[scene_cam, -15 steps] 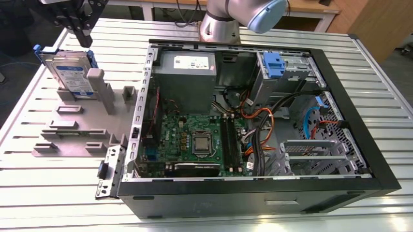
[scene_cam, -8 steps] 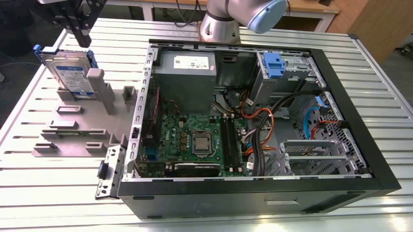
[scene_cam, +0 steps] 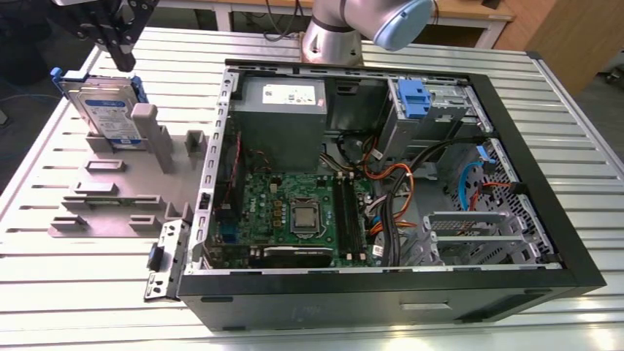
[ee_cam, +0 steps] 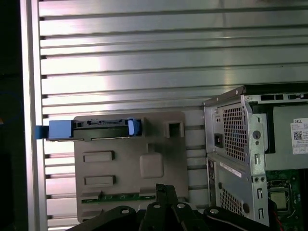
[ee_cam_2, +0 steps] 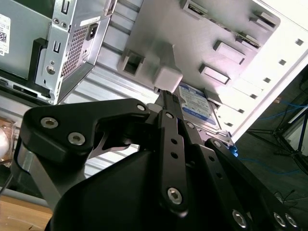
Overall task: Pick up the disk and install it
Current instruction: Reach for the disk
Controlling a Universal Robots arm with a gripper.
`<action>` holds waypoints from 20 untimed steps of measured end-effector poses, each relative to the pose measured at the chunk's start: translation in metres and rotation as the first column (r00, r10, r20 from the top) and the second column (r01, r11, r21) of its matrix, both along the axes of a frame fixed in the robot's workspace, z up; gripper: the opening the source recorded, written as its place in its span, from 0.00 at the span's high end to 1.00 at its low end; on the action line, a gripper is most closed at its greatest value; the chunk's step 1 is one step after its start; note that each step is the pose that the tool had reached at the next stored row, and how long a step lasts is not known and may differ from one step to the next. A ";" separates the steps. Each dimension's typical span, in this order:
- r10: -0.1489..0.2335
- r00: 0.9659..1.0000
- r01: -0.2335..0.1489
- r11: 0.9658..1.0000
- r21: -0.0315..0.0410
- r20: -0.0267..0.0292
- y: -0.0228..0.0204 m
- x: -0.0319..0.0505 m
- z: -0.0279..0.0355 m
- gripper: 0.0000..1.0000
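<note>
Gripper (scene_cam: 123, 61), narrow & empty, is hovering above disk (scene_cam: 101, 110), upper left of exterior view, risking knocking it off grey stand (scene_cam: 146, 139) if descending w/o opening.

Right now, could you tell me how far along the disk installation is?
Nothing looks done yet: the disk stands on edge in the grey holder, outside the computer case. The gripper hovers just above it. Pickup and installation remain.

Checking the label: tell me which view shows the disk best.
The exterior view: the disk stands in the grey holder, label and blue carrier visible. The second wrist view shows part of the label; the first wrist view, its edge.
</note>
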State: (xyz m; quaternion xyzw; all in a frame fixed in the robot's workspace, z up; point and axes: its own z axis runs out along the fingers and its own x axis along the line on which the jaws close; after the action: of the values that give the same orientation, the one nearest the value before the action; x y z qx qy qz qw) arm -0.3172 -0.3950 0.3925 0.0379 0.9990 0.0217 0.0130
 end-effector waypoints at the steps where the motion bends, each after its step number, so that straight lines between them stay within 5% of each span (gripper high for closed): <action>1: 0.000 1.000 0.000 1.000 0.000 0.000 0.0000 -0.0003 0.0000 0.89; 20: 0.000 1.000 0.000 1.000 0.000 0.000 0.0004 -0.0033 0.0000 0.89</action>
State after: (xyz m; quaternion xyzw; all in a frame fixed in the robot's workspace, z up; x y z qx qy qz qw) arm -0.3205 -0.3946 0.3924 0.0379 0.9990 0.0217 0.0130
